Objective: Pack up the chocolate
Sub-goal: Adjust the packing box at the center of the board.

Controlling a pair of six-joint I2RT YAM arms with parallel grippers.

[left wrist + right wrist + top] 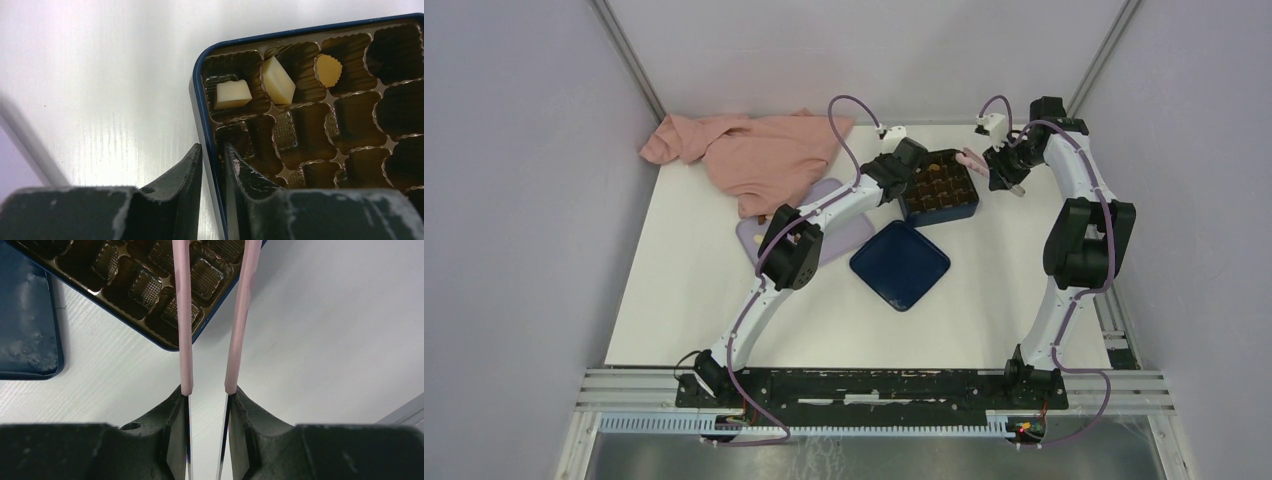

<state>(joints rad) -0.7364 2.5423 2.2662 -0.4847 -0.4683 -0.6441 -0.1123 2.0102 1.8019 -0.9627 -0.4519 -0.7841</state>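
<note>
- Black fingers of the left claw (212,150) stand narrow, one on each side of the blue box (200,115) wall, and they seem to pinch it.
- Beside the same box, the right claw (207,390) grips pink tweezers (182,315), whose long axis runs straight ahead of it; the brown cells ahead-left are empty.
- Only the left wrist view shows the cream pieces (232,94), in corner cells ahead and slightly right of that claw.
- Tweezer tips leave the right wrist picture, so I cannot tell if they carry something.

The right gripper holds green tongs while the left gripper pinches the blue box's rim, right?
Not green: the tongs are pink, as the right wrist view shows. The right gripper holds them; the left gripper pinches the rim of the blue box.
</note>
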